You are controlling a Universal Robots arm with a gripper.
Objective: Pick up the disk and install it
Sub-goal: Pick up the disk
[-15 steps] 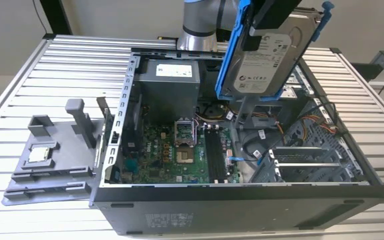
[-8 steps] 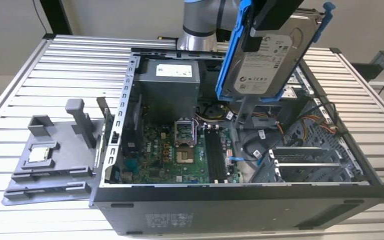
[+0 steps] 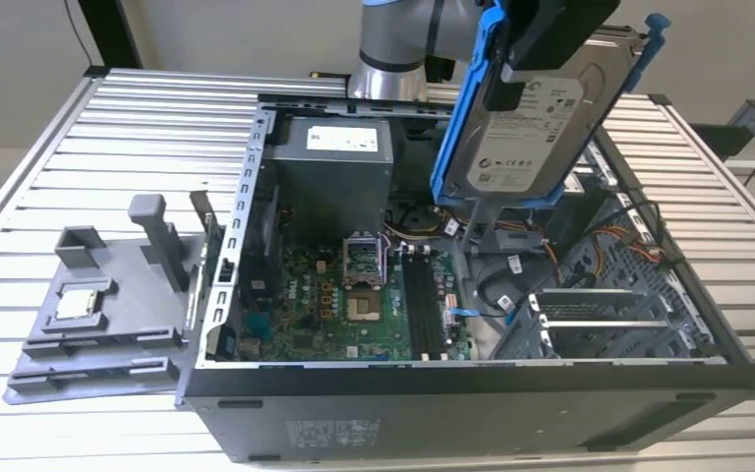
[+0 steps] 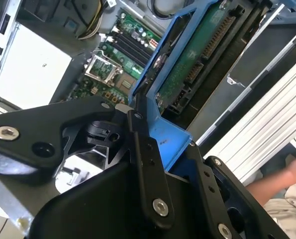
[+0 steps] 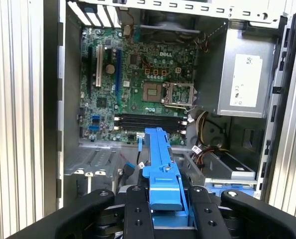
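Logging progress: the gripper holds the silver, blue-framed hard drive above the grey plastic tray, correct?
Not quite. In the exterior view the gripper holds the silver, blue-framed hard drive above the open black computer case, not the grey plastic tray.

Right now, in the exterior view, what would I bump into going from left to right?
First the small silver chip on its grey holder, then the green motherboard, then the blue-framed disk, held up high.

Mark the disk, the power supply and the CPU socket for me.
disk [image 3: 535, 128], exterior view, on its white label.
power supply [image 5: 246, 79], first wrist view, on its white sticker.
CPU socket [image 5: 153, 92], first wrist view, on its dark square middle.
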